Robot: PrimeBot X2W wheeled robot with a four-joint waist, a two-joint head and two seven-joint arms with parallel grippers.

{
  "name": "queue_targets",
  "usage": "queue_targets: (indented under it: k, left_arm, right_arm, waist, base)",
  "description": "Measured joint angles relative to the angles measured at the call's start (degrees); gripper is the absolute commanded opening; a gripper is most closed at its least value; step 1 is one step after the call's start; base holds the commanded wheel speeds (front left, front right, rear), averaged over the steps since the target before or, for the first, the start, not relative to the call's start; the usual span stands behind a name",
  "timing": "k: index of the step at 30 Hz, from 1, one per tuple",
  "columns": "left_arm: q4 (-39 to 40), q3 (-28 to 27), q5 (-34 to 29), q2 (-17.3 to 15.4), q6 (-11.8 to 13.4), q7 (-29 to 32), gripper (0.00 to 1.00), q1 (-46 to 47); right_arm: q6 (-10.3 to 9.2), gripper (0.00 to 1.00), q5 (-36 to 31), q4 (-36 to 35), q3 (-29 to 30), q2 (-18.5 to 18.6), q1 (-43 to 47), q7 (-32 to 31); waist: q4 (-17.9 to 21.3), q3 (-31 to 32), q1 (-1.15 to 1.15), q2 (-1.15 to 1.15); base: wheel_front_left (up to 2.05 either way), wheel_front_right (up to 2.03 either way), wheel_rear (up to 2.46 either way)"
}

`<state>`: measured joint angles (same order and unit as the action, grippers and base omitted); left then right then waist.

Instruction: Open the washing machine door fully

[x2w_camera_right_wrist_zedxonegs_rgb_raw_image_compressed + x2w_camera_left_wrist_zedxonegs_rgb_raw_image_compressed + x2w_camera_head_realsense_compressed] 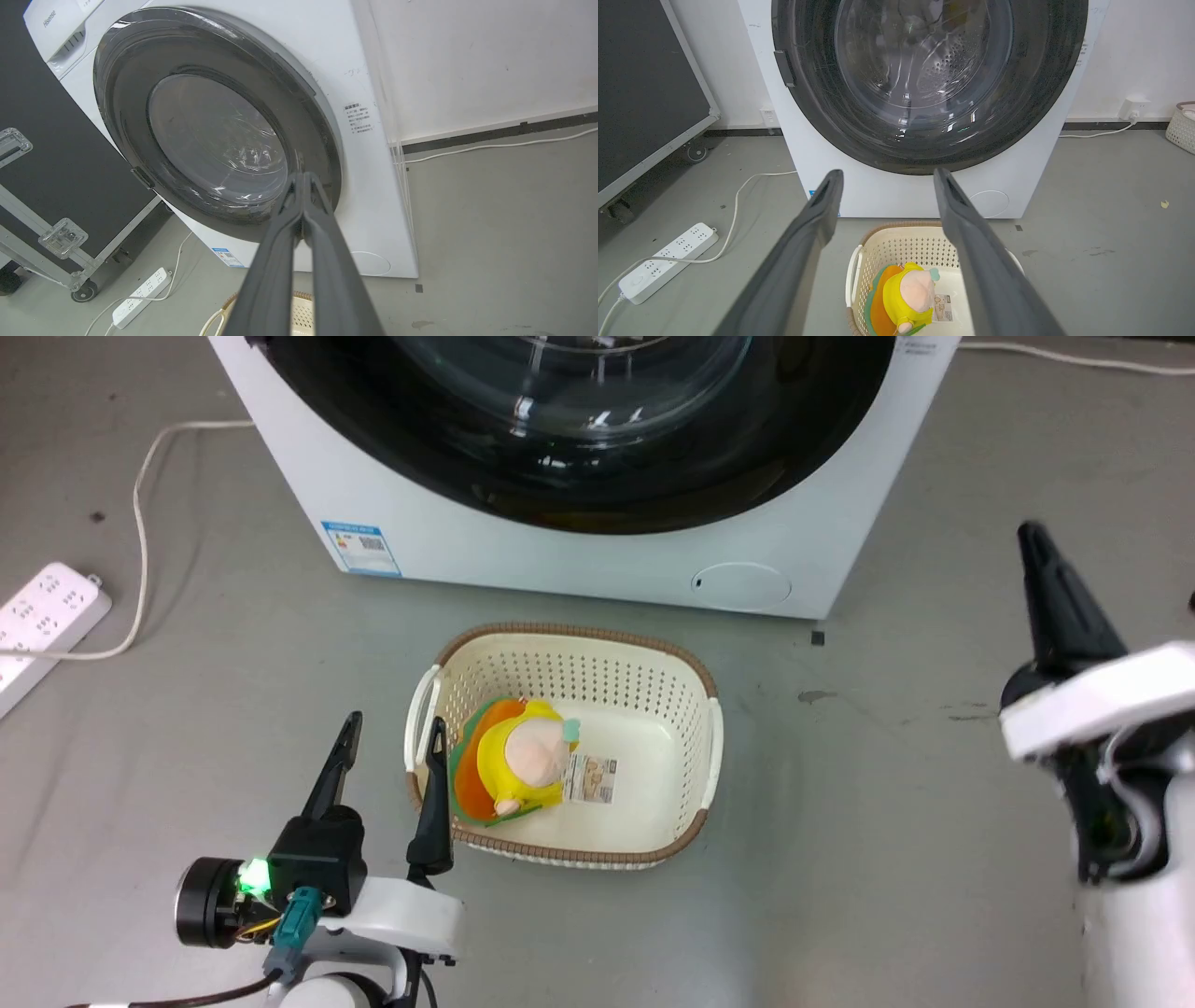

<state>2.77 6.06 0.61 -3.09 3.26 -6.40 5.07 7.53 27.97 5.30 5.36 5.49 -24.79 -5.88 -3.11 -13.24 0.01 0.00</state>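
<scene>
The white washing machine point(560, 555) stands ahead of me on the floor, with its blue sticker low on the left. Its round glossy black door point(924, 84) lies flat against the front, a small latch tab on its left edge. The door point(210, 135) looks the same in the right wrist view. My left gripper point(392, 728) is open, low by the basket's left rim, well short of the machine. My right gripper point(302, 176) is shut with nothing in it; its dark fingers point(1050, 588) rise at the right, clear of the machine's right corner.
A cream laundry basket point(653, 663) holding a yellow plush toy point(523, 761) sits on the floor directly before the machine. A white power strip point(42, 621) and its cable lie to the left. A black wheeled case point(644, 84) stands left of the machine.
</scene>
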Motion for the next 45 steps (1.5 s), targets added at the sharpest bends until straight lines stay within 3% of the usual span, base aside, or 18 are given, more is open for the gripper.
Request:
queue_targets:
  k: [6, 27, 45]
  left_arm:
    - [0.8, 0.7, 0.0, -0.2, 0.6, -0.8, 1.00, 1.1]
    - [2.5, 3.6, 0.0, -0.3, 1.8, -3.3, 1.00, 4.1]
    - [4.3, 6.7, 0.2, -0.2, 3.2, -5.4, 1.00, 7.1]
  right_arm:
    - [0.00, 0.00, 4.2, 5.5, 2.0, -0.2, -8.5, -5.6]
    - [-0.01, 0.00, 10.3, 21.1, 7.9, 2.3, -29.5, -14.7]
    - [-0.01, 0.00, 14.5, 44.9, 19.2, 7.2, -54.3, -23.6]
  waist:
    - [-1.0, -2.7, 0.00, 0.00]
    - [-3.8, -10.2, -0.01, 0.00]
    - [-7.1, -16.5, -0.01, 0.00]
  base:
    - [0.00, 0.00, 0.00]
    - [0.00, 0.00, 0.00]
    - [0.00, 0.00, 0.00]
